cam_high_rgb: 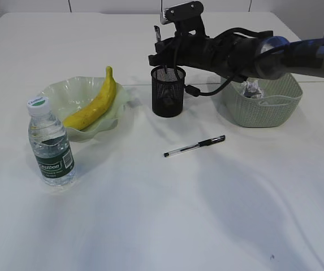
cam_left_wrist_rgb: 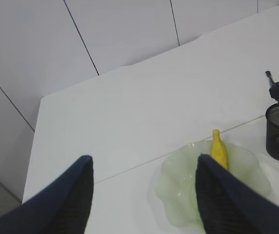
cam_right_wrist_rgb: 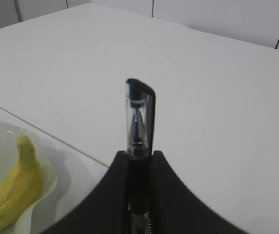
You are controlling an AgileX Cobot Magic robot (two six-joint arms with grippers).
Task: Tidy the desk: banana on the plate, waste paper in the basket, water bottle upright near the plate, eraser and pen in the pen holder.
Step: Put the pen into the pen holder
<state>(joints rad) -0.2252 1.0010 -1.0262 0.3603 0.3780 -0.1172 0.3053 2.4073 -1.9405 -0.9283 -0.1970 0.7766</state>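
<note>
Right, the white table takes up nearly all of the exterior view. The right arm reaches in from the right edge across the middle, its wrist over the pen holder. The green woven basket sits right of centre w/ crumpled waste paper inside, partly hidden behind the arm. On the left is the pale green wavy plate, w/ the banana lying on it, stem end pointing away from the camera. The water bottle stands upright just in front of the plate, near its left side, white cap on top, label facing the camera. The black mesh pen holder stands between plate and basket, approx mid-table.

The right gripper is pinched narrow on a pen: in the right wrist view the capped end sticks out past the fingertips, barrel clamped between the 2 dark fingers. In the exterior view that pen hangs roughly vertical above the holder, lower end at about its rim; can't tell how far in it goes. A second pen lies flat on the table in front of the holder, well apart from it, cap end toward the right.

The left gripper shows only in its own wrist view: fingers spread wide, nothing between them, above the table w/ the plate and banana tip visible beyond. Eraser: can't make it out; something may lie in the holder's bottom but it's too blurred.
</note>
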